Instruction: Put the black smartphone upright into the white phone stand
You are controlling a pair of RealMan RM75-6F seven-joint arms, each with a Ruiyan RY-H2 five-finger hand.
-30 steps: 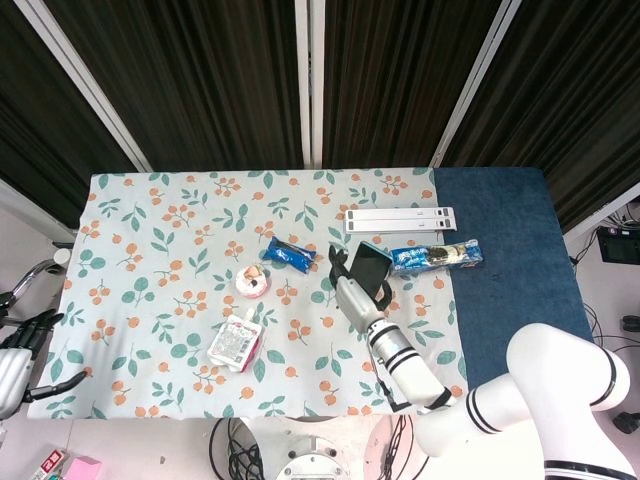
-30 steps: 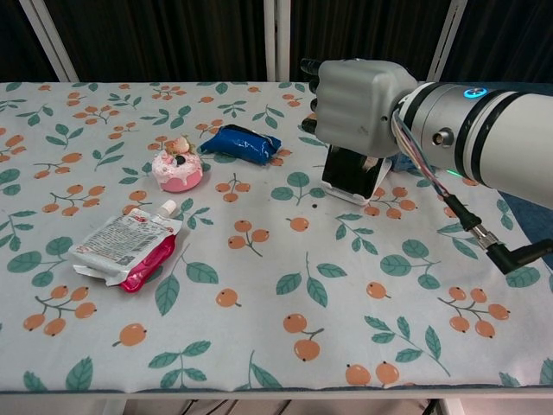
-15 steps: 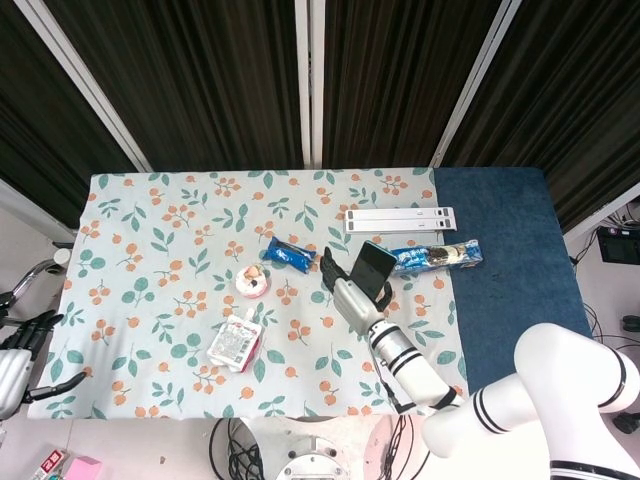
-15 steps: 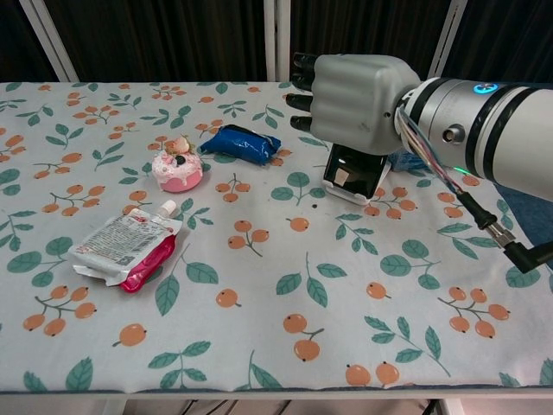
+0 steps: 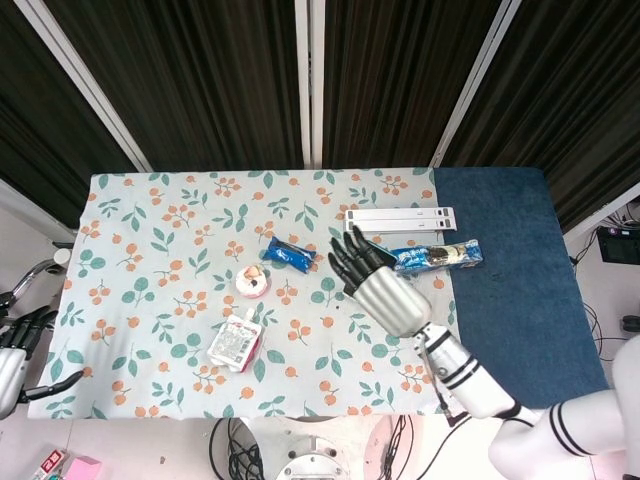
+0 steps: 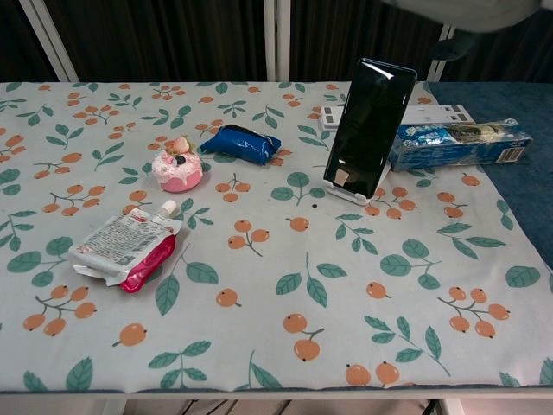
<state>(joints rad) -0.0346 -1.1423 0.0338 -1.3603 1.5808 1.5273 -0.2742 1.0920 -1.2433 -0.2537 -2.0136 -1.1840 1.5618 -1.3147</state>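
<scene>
The black smartphone stands upright and leans back in the white phone stand, right of the table's middle in the chest view. Nothing touches it. My right hand is lifted high above the table with its fingers spread and nothing in them. In the head view it hides the phone and stand. In the chest view only a grey sliver of my right hand shows at the top edge. My left hand hangs off the table's left front corner, holding nothing.
A blue snack packet and a pink cake lie left of the stand, and a red-and-white pouch lies nearer the front. A blue cookie pack and a white flat box lie behind the stand. A dark blue cloth covers the table's right end.
My right hand has let go of the phone and risen well above the table, its fingers now spread. The phone stays standing in the stand. The left hand has barely moved.
</scene>
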